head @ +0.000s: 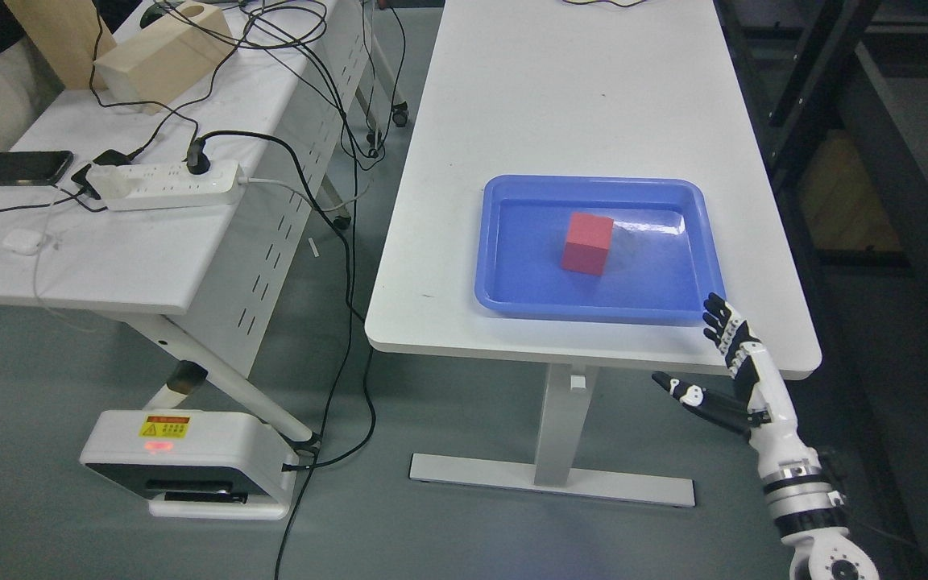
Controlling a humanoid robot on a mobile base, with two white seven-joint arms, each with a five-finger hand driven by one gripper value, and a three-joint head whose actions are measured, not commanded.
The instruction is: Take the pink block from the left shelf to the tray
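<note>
The block sits in the blue tray, a little left of the tray's middle, resting flat on the tray floor with one side turned toward the table's near edge. It reads more red than pink from here. It looks cube-like, so no long axis matters for a grasp.

The right hand hangs just off the table's near right corner, beside the tray's near right corner, holding nothing. Its fingers are spread and straight, the thumb stuck out to the left below the table edge.

From that hand the block lies up and to the left, well apart, with the tray rim between them. No left arm shows, so the right hand is the only one near.

I'd judge the placing already done; any coming move needs only a clear retreat from the tray.
</note>
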